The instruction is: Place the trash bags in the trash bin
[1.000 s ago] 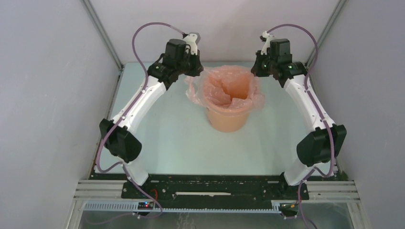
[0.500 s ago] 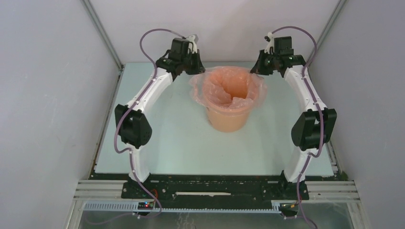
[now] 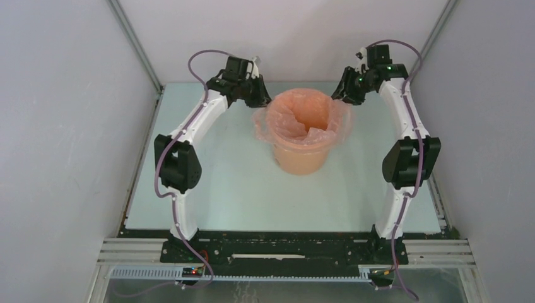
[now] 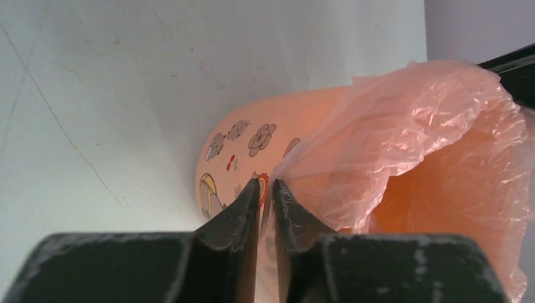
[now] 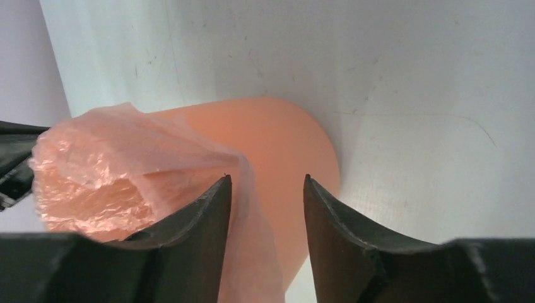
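The orange-tan trash bin (image 3: 301, 159) stands upright at the back middle of the table. The pale-pink trash bag (image 3: 296, 123) lines it, its edge folded out over the rim. My left gripper (image 3: 262, 101) is at the bin's left rim. In the left wrist view its jaws (image 4: 265, 183) are parted by a narrow gap, with a strip of the bag (image 4: 410, 126) running through it beside the bin's cartoon-printed wall (image 4: 227, 151). My right gripper (image 3: 346, 96) is at the right rim. Its jaws (image 5: 267, 178) stand about half open, bag film (image 5: 107, 164) hanging loose against the left finger over the bin (image 5: 290, 139).
The pale table (image 3: 221, 189) is walled on the left, right and back, with the back wall close behind both wrists. Both arm bases are bolted to the black rail (image 3: 277, 249) at the near edge.
Both wrists have dropped lower and closer to the bin's rim, drawing the bag's edge down over it. Both grippers, shut on the film before, have now parted, the right one about halfway.
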